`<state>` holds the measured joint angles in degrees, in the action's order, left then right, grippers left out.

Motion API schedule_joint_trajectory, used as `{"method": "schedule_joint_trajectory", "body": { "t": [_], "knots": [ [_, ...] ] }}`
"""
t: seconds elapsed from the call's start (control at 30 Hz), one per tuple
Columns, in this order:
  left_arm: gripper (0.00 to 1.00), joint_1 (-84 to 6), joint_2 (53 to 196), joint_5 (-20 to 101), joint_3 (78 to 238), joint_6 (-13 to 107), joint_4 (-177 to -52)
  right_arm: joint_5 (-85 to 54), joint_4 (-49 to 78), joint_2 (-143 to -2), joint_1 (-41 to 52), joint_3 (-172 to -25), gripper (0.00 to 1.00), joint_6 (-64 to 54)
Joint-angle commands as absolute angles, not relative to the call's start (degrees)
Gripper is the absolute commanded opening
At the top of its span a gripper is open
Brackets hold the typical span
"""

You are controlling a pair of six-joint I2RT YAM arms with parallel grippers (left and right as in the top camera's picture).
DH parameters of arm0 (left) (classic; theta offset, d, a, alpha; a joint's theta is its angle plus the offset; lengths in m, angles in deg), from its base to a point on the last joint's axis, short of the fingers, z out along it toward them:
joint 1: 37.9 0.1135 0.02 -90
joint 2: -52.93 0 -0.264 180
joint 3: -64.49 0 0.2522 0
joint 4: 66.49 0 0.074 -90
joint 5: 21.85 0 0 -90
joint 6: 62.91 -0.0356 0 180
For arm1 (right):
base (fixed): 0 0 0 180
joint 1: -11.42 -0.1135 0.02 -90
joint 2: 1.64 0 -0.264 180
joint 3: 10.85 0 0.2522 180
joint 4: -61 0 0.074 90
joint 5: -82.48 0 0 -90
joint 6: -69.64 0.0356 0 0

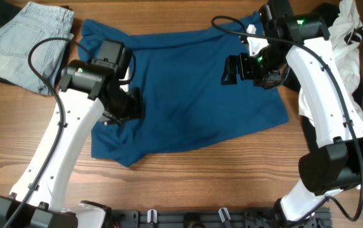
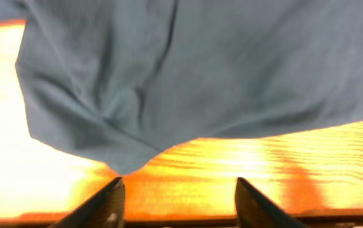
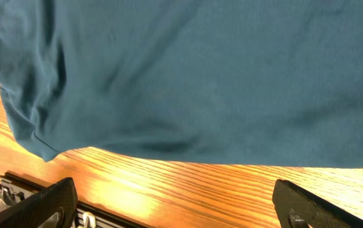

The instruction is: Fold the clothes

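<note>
- The pale jeans [image 1: 26, 38] lie in the upper left of the overhead frame, just beside the shirt's sleeve. If I drag that sleeve outward, I judge it could catch the denim and pull it along.
- My left gripper [image 2: 180, 202] is about half open and holds nothing. In its wrist view only bare desk [image 1: 200, 183] shows between the fingers. A rounded bulge of the cloth's edge lies just ahead of them.
- If I closed here I would pinch air. If I came down too steeply, the fingertips could hit the wood or push the edge into a bunch.
- The teal shirt [image 1: 187, 107] lies spread over the middle of the desk between the two arms. It is wrinkled, and its lower left corner is near the left arm's forearm. The soft fabric may give me only one layer, and the fold would then sag.
- My right gripper [image 3: 175, 206] is fully open and empty. It hovers over the shirt's upper right part, with the hem and bare wood below it in its wrist view.
- If the two sides lift unevenly, I expect a skewed fold.
- The white garment with black cloth [image 1: 349, 38] sits at the far right, by the right arm. A wide swing of that arm could snag it.
</note>
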<state>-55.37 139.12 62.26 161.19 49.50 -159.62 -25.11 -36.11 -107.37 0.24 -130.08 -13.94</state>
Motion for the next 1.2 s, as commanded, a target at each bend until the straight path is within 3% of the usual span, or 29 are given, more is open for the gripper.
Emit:
{"method": "schedule_joint_trajectory", "body": {
  "t": [0.0,0.03,0.1,0.13,0.33,0.6,0.83,1.17],
  "knots": [
    [0.59,-57.36,138.31,63.11,160.75,50.07,-163.45,-26.00,-36.39,-105.77,0.02,-129.95,1.00,-14.01],
    [0.49,-57.74,138.31,63.15,160.33,50.07,-164.35,-26.00,-36.39,-105.77,0.02,-129.95,1.00,-14.01],
    [0.39,-58.33,138.31,63.55,159.37,50.07,-165.70,-26.02,-36.37,-105.77,0.02,-129.95,1.00,-14.16],
    [0.56,-58.59,138.31,63.50,157.99,50.27,-165.98,-26.02,-36.35,-105.77,0.02,-129.95,1.00,-14.18],
    [0.66,-58.68,138.31,63.70,147.85,52.67,-160.70,-26.02,-36.37,-105.77,0.02,-129.95,1.00,-14.40],
    [0.66,-58.68,138.31,58.02,129.06,54.81,-143.58,-26.02,-36.41,-105.77,0.02,-129.95,1.00,-14.40],
    [0.64,-58.70,138.24,56.84,125.08,57.61,-142.29,-26.02,-36.41,-105.77,0.02,-129.95,1.00,-14.38],
    [0.75,-58.68,138.20,59.22,125.06,57.59,-141.02,-26.04,-36.63,-105.77,0.02,-129.95,1.00,-14.40]
  ]
}}
